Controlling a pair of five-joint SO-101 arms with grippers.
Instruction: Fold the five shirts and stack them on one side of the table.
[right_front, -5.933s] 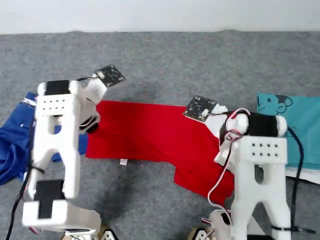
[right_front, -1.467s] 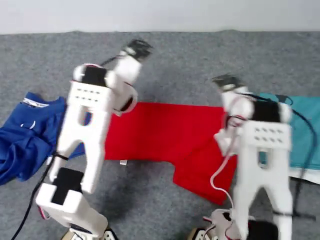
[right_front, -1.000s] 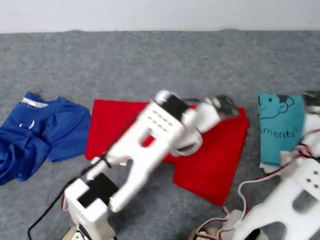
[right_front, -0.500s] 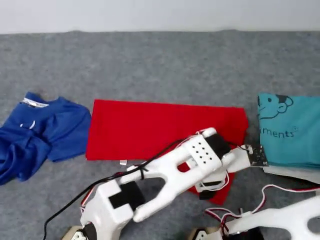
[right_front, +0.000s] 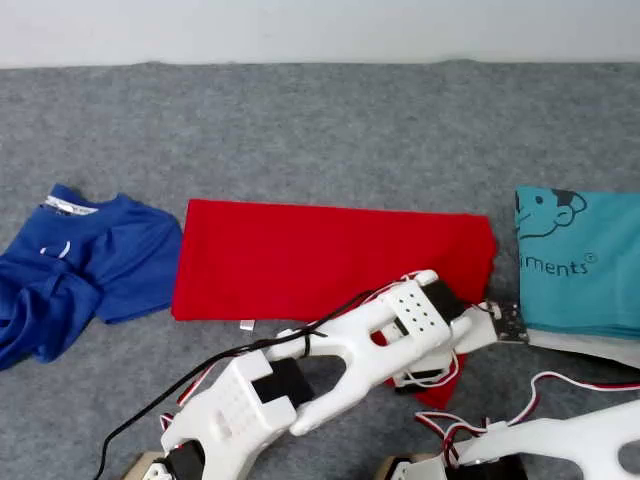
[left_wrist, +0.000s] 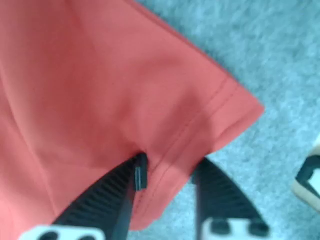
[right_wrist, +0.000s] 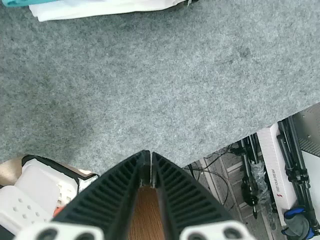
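A red shirt (right_front: 320, 260) lies flat at the table's middle, its sleeve corner (right_front: 440, 392) pointing toward the front. My left arm (right_front: 390, 330) stretches across from the front left to that corner. My left gripper (left_wrist: 167, 175) is open, and the hemmed edge of the red shirt (left_wrist: 90, 90) runs between its two fingers. A crumpled blue shirt (right_front: 70, 265) lies at the left. At the right edge a folded teal shirt (right_front: 580, 270) rests on a white one (right_front: 590, 345). My right gripper (right_wrist: 151, 157) is shut and empty, low over the table's front edge.
The right arm (right_front: 560, 445) lies low along the front right corner. Grey felt (right_front: 330, 130) covers the table, bare along the back. Past the front edge, floor clutter and stands (right_wrist: 280, 170) show. An edge of the white cloth (right_wrist: 100, 7) appears in the right wrist view.
The left arm has swung from the red shirt's back left across to its front right sleeve corner and come down on it. The right arm has drawn back to the front right edge.
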